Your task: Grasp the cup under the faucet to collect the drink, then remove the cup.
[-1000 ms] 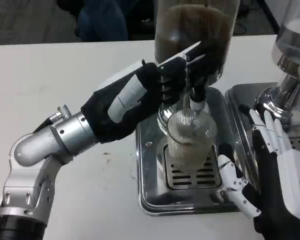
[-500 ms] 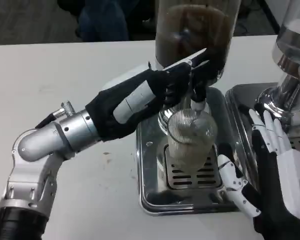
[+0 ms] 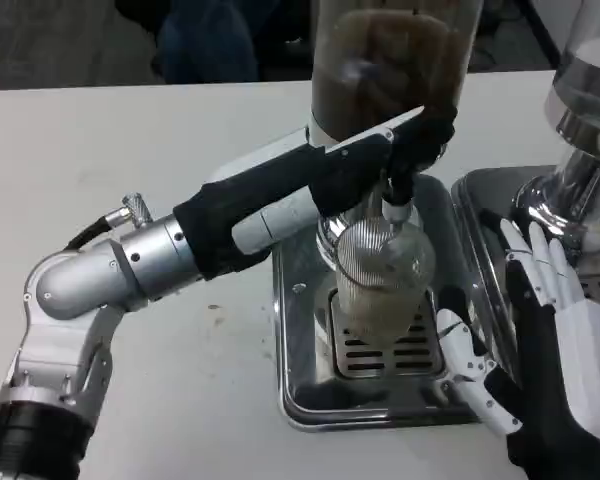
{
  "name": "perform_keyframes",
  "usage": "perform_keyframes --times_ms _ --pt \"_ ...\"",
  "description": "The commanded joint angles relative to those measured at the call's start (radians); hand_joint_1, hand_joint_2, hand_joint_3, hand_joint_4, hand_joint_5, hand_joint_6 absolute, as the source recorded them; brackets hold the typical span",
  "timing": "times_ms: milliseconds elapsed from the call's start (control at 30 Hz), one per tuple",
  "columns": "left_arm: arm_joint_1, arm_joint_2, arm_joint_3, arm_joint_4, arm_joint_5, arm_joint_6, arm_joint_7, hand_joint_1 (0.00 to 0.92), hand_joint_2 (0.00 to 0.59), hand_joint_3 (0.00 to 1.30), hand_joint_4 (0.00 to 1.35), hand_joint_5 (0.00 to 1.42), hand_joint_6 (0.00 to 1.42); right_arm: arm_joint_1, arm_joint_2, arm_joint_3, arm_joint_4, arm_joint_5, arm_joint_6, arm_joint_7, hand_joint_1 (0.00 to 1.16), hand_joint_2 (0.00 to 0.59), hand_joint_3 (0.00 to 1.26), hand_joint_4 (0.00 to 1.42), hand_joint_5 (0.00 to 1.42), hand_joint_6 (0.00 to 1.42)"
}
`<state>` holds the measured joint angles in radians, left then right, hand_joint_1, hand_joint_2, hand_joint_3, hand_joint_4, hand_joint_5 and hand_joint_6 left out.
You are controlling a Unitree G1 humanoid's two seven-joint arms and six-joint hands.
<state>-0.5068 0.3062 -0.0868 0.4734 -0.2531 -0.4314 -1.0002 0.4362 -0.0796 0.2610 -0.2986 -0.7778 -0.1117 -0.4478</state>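
The ribbed clear cup (image 3: 382,272) stands upright on the slotted grate of the steel drip tray (image 3: 298,330), directly under the faucet (image 3: 395,200) of the drink dispenser (image 3: 392,60), whose jar holds a brown drink. The cup appears partly filled with a pale brownish liquid. The left hand (image 3: 365,165) reaches across from the left to the faucet's lever above the cup; whether its fingers are clasped on the lever cannot be told. The right hand (image 3: 540,310) waits just right of the tray, fingers spread and holding nothing, apart from the cup. A second dispenser (image 3: 585,90) stands at the far right on the white table (image 3: 100,160).
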Motion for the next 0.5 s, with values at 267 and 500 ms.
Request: perform_keyframes --times_ms 267,500 --pt "-0.007 0.023 -0.046 0.04 0.08 -0.096 -0.014 0.0 0.073 0.0 0.0 0.0 0.0 0.007 -0.001 0.0 -0.001 0.008 -0.011 -0.009 0.19 0.435 0.13 0.04 0.0 0.02" --pt "0.001 0.028 -0.059 0.038 0.106 -0.144 0.005 0.0 0.072 0.0 0.0 0.0 0.0 0.004 -0.009 -0.002 -0.002 0.014 -0.01 0.001 0.19 0.439 0.12 0.06 0.0 0.02"
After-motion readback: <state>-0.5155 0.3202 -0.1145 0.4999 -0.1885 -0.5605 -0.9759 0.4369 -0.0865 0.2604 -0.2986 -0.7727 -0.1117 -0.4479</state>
